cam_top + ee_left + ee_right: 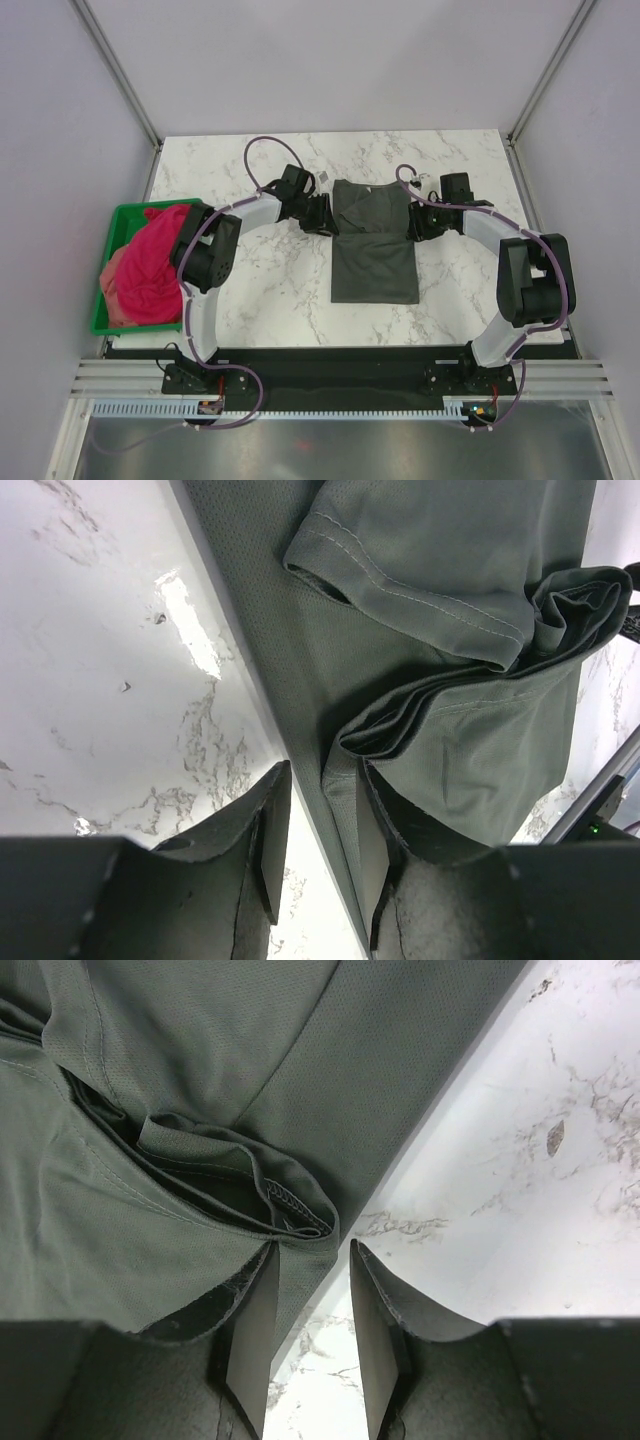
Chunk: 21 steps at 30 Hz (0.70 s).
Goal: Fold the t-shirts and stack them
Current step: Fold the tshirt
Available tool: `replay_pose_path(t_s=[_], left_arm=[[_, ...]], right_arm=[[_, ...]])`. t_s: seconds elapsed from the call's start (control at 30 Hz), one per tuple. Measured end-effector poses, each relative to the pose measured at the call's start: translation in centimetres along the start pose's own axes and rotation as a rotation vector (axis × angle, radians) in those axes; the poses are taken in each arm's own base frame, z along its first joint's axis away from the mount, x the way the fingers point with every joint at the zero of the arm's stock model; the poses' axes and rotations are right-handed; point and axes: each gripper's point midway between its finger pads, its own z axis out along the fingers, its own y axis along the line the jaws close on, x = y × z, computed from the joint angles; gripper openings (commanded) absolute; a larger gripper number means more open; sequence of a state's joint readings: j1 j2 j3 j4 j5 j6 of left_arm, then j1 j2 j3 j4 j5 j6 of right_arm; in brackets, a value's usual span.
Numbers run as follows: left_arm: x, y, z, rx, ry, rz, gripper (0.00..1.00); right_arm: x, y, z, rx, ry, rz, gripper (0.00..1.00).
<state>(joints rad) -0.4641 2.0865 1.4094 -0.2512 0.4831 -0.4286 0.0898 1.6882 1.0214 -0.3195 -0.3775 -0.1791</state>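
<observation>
The dark charcoal grey t-shirt point(373, 245) lies flat mid-table with its sleeves folded in, forming a long rectangle. My left gripper point(322, 215) is at its left edge, near the sleeve fold. In the left wrist view the left gripper point(325, 780) is open, and the shirt's point(440, 610) edge runs between its fingers. My right gripper point(415, 222) is at the shirt's right edge. In the right wrist view the right gripper point(312, 1255) is open astride the corner of the folded-up bottom hem of the shirt point(200, 1050). The magenta-pink t-shirt point(160, 260) and the salmon-pink t-shirt point(118, 300) lie crumpled in the bin.
A green plastic bin point(100, 325) stands at the table's left edge beside the left arm's base. The white marble table point(270, 285) is bounded by frame posts at the back corners and a black strip along the near edge.
</observation>
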Motion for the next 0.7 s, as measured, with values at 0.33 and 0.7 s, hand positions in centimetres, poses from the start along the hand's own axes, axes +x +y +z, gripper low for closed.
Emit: replay_pose_path(t_s=[0.33, 0.7], left_arm=[[0.1, -0.8, 0.2, 0.042, 0.017, 0.005, 0.24], [-0.2, -1.5, 0.2, 0.056, 0.014, 0.014, 0.02]], right_arm=[[0.0, 0.1, 0.8, -0.028, -0.005, -0.021, 0.38], [-0.1, 0.0, 0.9, -0.025, -0.008, -0.021, 0.38]])
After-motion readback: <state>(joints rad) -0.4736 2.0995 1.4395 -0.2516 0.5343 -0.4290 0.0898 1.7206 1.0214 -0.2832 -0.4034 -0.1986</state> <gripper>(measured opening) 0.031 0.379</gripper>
